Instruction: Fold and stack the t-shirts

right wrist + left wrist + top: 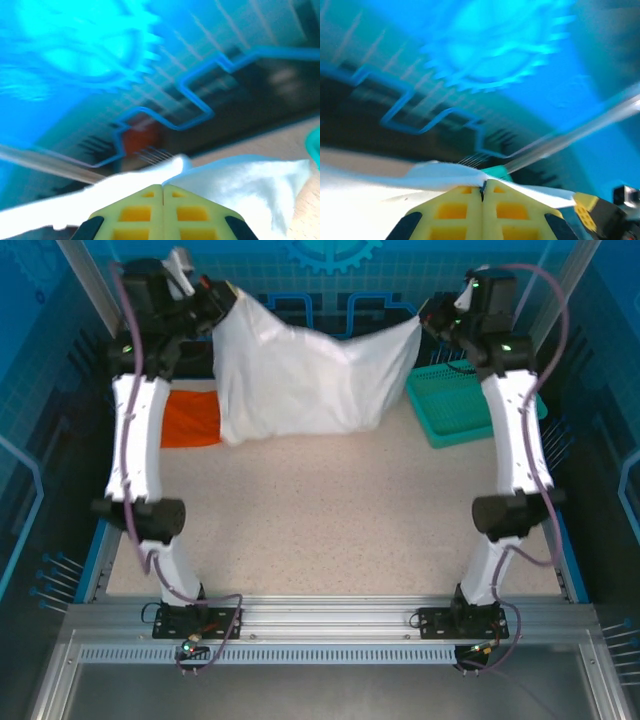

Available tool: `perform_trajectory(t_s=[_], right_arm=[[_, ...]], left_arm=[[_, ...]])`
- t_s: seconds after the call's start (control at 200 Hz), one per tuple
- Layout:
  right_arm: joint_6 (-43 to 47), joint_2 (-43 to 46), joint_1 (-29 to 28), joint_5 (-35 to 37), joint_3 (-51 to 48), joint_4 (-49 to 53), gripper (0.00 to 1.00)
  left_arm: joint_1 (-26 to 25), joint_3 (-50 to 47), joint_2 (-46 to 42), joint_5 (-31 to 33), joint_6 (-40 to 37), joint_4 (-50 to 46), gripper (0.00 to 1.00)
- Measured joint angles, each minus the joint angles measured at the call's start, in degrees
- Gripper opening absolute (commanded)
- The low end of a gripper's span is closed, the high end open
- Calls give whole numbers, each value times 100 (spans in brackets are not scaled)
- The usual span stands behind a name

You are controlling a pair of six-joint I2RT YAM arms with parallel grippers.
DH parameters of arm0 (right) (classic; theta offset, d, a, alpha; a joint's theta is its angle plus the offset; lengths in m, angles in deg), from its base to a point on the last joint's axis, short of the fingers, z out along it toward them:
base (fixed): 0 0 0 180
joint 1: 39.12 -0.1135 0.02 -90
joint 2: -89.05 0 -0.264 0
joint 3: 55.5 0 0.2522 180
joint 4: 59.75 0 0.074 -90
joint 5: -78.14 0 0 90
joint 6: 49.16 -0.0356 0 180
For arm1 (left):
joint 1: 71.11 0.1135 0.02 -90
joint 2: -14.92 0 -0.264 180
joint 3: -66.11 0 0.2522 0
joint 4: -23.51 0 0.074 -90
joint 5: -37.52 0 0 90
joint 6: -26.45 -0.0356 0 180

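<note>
Held white shirt (300, 370) stretched between left pincer (222, 302) and right pincer (425, 320), both clamped tight on its upper corners. Hung it over far end of counter (320, 510), hem reaching the surface. Had orange shirt (190, 418) lying flat at left, just beside the white one. Had basket (455, 405) at right.
</note>
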Motion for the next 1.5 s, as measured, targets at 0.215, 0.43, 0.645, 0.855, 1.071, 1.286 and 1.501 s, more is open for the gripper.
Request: perform_trajectory(t_s=[0.215,0.43,0.645,0.855,1.071,1.286,1.501], right_arm=[[107,4159,-31,9,-4162,-1128,0],[175,6002,-31,179,-7779,-855,0],[92,6909,-31,507,-9608,420,0],[-271,7917,-31,682,-9696,846,51],[-343,7414,-31,1202,-9715,986,67],[-420,6811,-33,1458,-9523,503,61],[-96,4439,-468,1154,-8727,-291,59]], left_arm=[[-238,-3851,-4301,-297,-210,1287,0],[-243,-7484,-6336,-391,-282,514,15],[-238,-9235,-7783,551,70,-1869,20],[-238,-8915,-8642,1405,629,-2415,63],[-238,-8867,-7807,1725,791,-1928,69],[-909,-8345,-5257,1878,358,-1091,75],[-2385,-6800,-1974,2503,-249,-638,78]])
